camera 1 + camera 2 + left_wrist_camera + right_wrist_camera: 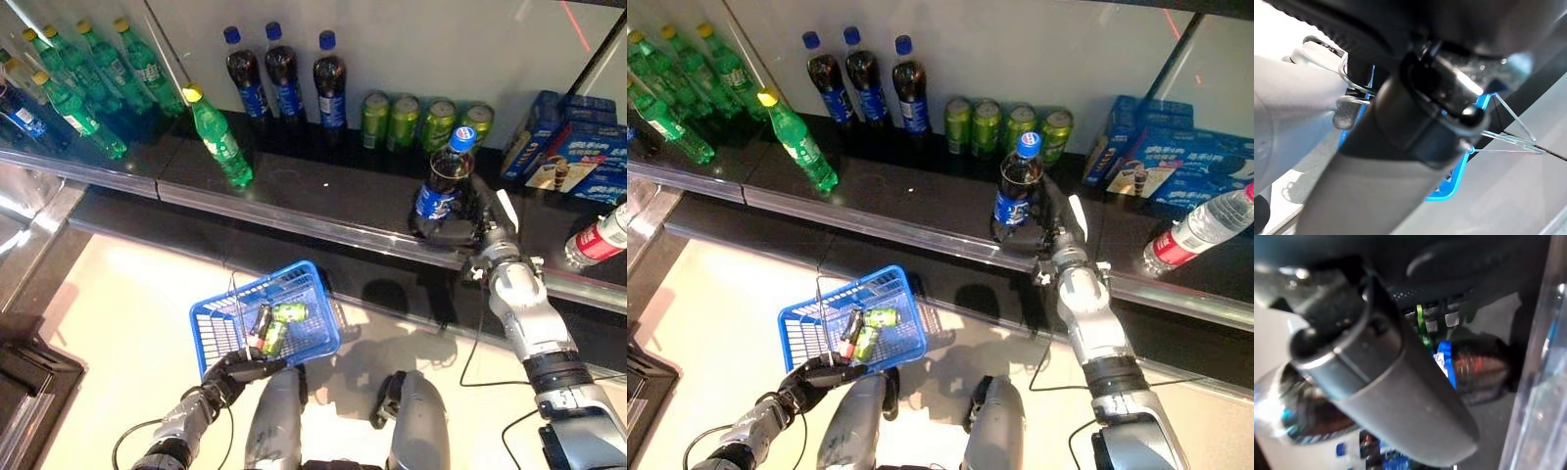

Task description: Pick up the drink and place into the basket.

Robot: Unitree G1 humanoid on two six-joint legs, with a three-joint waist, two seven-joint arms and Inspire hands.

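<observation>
Blue basket point(294, 304), lower left of frame, left robot hand point(235, 370) curled round its near rim; green cans point(279, 325) lie inside. Centre right, cola bottle point(443, 176) stands on the shelf point(323, 191), right robot hand point(460, 227) open round its lower body. Risk: low grip, tall bottle could tip or slip on lifting, or knock nearby cans point(421, 122). Labels unreadable.
</observation>
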